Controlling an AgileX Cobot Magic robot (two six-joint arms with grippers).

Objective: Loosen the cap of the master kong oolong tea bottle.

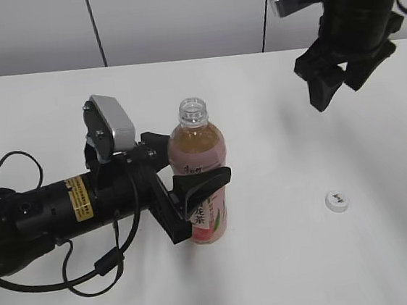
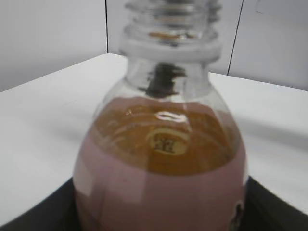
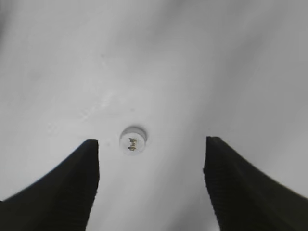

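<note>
**Cap off, bottle clamped**

Bottle first, since it sits nearest the camera: the master kong oolong tea bottle (image 1: 200, 178) stands upright a bit left of centre in the exterior view, low in the frame, on the white counter (image 1: 288, 267). Its threaded neck is bare and open at the top. The left hand (image 1: 194, 197) comes in from the lower left, lying almost flat along the counter, and has its black fingers (image 1: 205, 183) closed around the labelled middle of the bottle, one in front and one behind. In the left wrist view the bottle fills the middle of the frame, amber tea above the pink label, dark finger edges poking in at both bottom corners.

Further right, lower right of the exterior view, the cap (image 1: 337, 201) lies on the counter with its top up, small dark mark showing, well apart from the bottle.

Farthest back, upper right, the right hand (image 1: 334, 80) hangs in the air, pointing down, spread wide and holding nothing. Its wrist view looks straight down between the two black fingers (image 3: 72, 187) at the cap (image 3: 132, 140).
</note>
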